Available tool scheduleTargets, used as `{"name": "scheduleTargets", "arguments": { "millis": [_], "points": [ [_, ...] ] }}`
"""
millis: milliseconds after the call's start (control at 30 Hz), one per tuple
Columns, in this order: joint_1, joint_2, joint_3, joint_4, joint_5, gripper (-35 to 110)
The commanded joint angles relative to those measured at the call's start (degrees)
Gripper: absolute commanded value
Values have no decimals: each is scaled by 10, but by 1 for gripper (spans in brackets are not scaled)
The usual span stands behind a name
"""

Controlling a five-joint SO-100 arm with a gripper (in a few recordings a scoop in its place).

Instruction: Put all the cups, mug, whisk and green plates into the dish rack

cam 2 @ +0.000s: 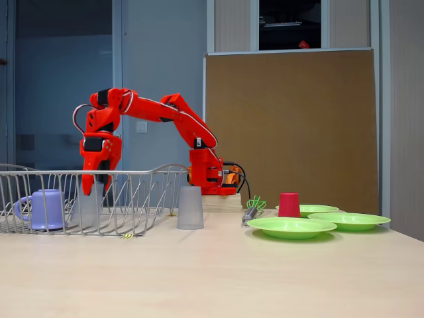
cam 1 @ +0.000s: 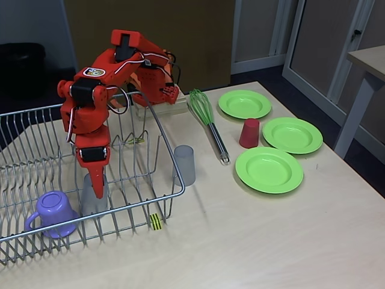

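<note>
Dish rack (cam 1: 157, 129) of silver wire occupies the left part of the table (cam 1: 252, 241) in both fixed views, with a yellow-black striped tag (cam 1: 156, 221) at its front corner. Inside the rack, the lilac mug (cam 1: 53, 212) sits inverted with its handle to the left in the picture. Just beside it stands a grey tumbler (cam 1: 87, 203), also mouth down, between the prongs. The red arm reaches down into the rack, and its pincer (cam 1: 98, 183) is at this tumbler; the fingers appear closed on it, though the translucent plastic makes contact hard to confirm.

A second grey tumbler (cam 1: 184, 165) stands on the table just outside the rack's right wall. Farther right lies the whisk (cam 1: 207, 120) — green loops toward the arm's base, handle toward the camera. The red cup (cam 1: 249, 133) stands inverted among three green plates (cam 1: 269, 169) — one behind, one to its right, one in front.
</note>
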Motion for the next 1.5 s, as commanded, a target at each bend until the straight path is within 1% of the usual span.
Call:
{"name": "scheduleTargets", "arguments": {
  "millis": [0,133,233,467,567,667,767,867,967,1100,1267,1467],
  "points": [
    [22,11,-24,19,-15,27],
    [31,7,-35,46,-24,38],
    [35,7,-45,54,-30,41],
    [29,53,-112,106,-41,41],
    [16,122,-92,119,-42,40],
    [-19,216,-45,122,-38,39],
    [-77,327,45,112,-4,38],
    [-158,421,165,93,69,37],
    [-250,454,251,83,163,37],
    [-333,454,351,47,271,38],
    [-377,454,452,14,343,42],
    [-379,462,561,-41,338,44]
  ]
}}
